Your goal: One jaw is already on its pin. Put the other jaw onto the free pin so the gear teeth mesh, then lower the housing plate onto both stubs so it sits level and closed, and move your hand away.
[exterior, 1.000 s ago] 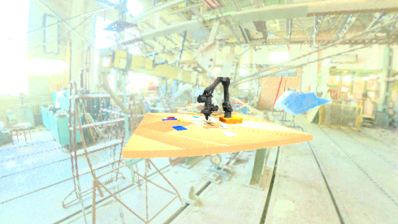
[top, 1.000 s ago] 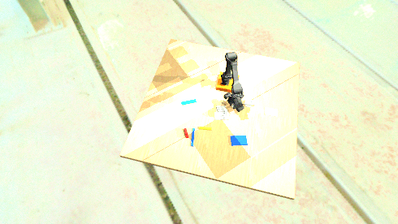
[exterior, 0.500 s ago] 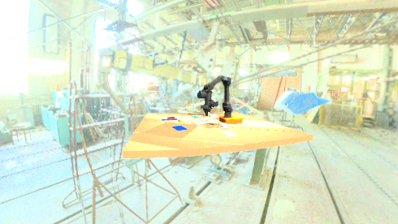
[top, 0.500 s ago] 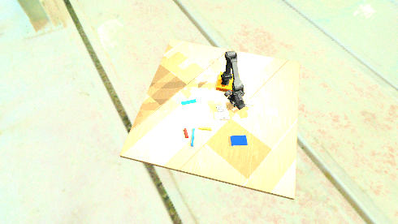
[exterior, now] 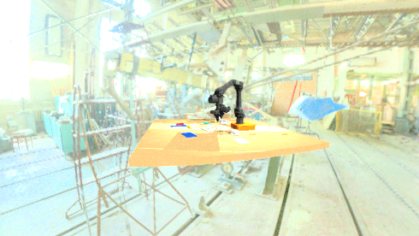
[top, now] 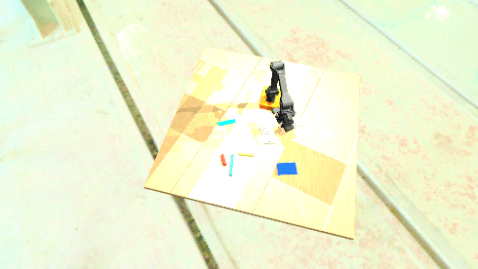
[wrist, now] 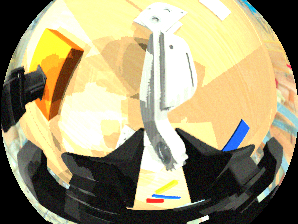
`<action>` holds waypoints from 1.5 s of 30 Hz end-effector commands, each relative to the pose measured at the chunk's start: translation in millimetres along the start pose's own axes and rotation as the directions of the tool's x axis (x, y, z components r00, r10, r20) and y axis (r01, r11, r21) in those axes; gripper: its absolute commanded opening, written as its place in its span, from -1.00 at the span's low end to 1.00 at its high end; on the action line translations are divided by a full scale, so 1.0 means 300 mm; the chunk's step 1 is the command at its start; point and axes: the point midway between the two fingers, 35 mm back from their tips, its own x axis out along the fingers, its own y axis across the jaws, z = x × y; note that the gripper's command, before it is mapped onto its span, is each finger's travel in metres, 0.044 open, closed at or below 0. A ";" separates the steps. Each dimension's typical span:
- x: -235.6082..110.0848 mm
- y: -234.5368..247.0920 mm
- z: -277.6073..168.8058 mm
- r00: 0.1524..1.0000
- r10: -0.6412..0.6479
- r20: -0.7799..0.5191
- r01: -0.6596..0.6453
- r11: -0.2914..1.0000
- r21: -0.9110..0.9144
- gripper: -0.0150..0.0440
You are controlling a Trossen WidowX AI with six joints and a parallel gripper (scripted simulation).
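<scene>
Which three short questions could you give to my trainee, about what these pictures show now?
1. True or false: the white part is between the jaws.
2. Multiple choice: what colour is the flat square piece on the table? A) green B) blue C) red
3. Fill in: beside the red stick lies a longer ____ stick.

Key: 1 true; 2 B; 3 blue
</scene>
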 end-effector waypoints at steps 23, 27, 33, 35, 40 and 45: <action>-0.001 -0.016 0.049 1.000 0.003 -0.001 -0.002 0.830 0.557 -0.37; -0.001 -0.017 0.053 1.000 0.003 -0.001 -0.002 0.807 0.590 -0.37; -0.001 -0.023 0.066 1.000 0.002 0.000 -0.002 0.701 0.713 -0.37; -0.001 -0.024 0.071 1.000 0.002 0.000 -0.002 0.661 0.750 -0.37; -0.001 -0.028 0.082 1.000 0.002 0.000 -0.001 0.554 0.833 -0.37; -0.001 -0.032 0.093 1.000 0.002 0.000 -0.001 0.436 0.900 -0.37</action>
